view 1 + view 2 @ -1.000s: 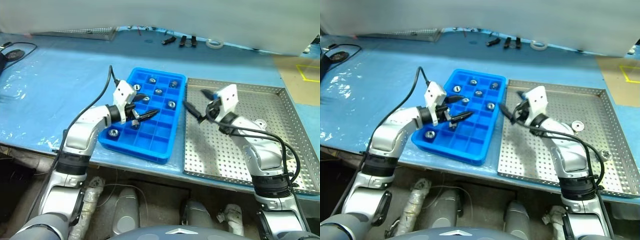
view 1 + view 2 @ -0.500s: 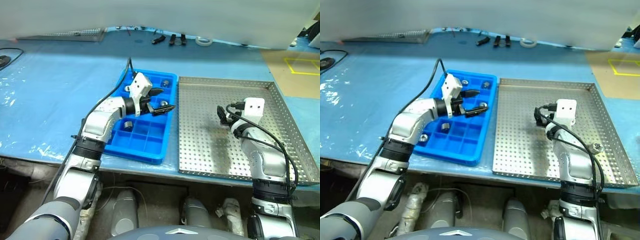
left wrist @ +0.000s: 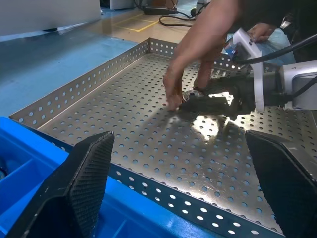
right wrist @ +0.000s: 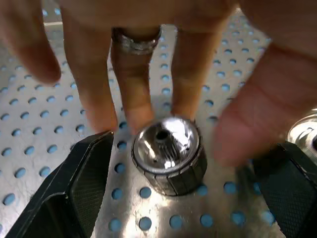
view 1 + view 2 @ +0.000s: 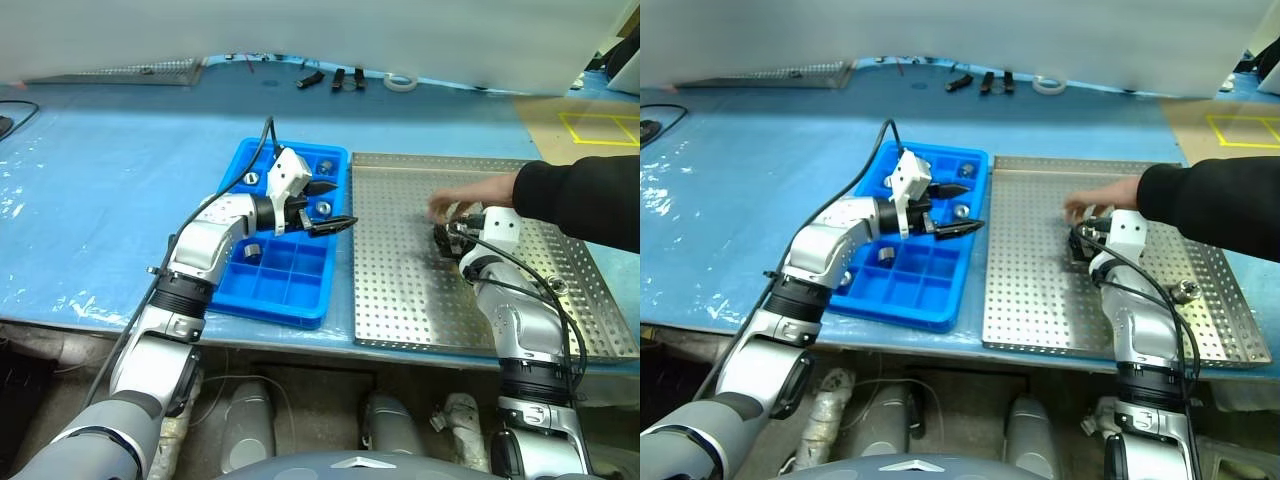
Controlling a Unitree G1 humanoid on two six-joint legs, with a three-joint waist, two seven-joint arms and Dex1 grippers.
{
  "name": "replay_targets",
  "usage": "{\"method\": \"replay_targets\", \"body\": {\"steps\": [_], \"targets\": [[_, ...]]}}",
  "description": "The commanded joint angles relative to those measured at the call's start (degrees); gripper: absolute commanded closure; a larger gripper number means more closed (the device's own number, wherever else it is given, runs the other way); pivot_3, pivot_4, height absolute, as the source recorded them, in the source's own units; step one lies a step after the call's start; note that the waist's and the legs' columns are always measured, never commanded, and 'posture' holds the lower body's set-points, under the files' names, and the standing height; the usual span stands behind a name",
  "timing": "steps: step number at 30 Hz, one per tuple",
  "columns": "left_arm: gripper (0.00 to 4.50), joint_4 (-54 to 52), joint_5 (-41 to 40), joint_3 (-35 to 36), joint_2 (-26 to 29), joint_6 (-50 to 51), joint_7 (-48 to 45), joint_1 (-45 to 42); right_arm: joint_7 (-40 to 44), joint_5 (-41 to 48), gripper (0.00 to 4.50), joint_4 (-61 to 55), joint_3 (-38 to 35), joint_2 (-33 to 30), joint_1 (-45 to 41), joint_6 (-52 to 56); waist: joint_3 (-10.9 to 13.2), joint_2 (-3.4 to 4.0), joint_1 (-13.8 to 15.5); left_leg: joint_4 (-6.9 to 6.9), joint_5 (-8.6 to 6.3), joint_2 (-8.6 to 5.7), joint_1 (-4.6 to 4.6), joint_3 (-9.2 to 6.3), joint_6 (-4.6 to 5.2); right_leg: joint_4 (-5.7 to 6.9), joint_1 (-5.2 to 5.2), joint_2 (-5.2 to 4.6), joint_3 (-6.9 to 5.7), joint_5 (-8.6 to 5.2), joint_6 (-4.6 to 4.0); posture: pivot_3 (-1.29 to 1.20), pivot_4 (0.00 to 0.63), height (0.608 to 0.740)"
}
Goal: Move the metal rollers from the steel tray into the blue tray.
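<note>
From the head views, the right gripper [image 5: 447, 236] sits low on the steel tray [image 5: 400, 290], spread wide beside a person's hand [image 5: 470, 192]; the left gripper [image 5: 958, 208], also spread and empty, hovers over the blue tray [image 5: 902, 290]; in the right wrist view, a metal roller [image 4: 168, 154] lies on the steel tray straight ahead between the right gripper's fingers [image 4: 74, 191], bore facing up, the person's fingertips touching it.

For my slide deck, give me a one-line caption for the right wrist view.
A person's hand sets a metal roller on the steel tray inside the open right gripper.

table [image 5: 100, 170]: pale blue sheet | on it: blue tray [image 5: 262, 292], steel tray [image 5: 400, 300] (side by side)
</note>
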Motion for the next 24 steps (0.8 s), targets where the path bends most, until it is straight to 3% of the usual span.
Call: {"method": "replay_targets", "body": {"steps": [1,16,24], "targets": [[0.04,-2.72,-0.67,0.39,0.60,-0.02,0.03,-0.02,0.38,0.09,0.00,-1.42,-0.17,0.18,-1.08,-1.79,0.00,0.00,-0.01,0.00,0.00,0.00,0.00,0.00,0.00,0.00,0.00,0.00,0.00,0.00,0.00,-0.17,0.150,0.740],[0.04,-2.56,-0.49,0.10,1.10,-0.33,-0.19,0.08,2.02,1.15,0.00,-3.52,-0.27,0.83,-0.74,-1.22,0.00,0.00,-0.11,0.00,-0.01,0.01,0.01,0.07,0.03,0.01,-0.04,0.00,0.00,0.00,-0.01,-0.17,0.150,0.740],[0.04,-2.31,-0.37,-0.30,1.21,-0.47,-0.49,0.11,10.42,5.63,0.00,-12.88,2.22,-0.96,2.09,1.83,0.00,0.00,-0.21,-0.07,-0.14,0.09,0.12,0.18,0.23,-0.02,-0.03,0.03,0.03,0.01,-0.03,-0.18,0.150,0.740]]}}
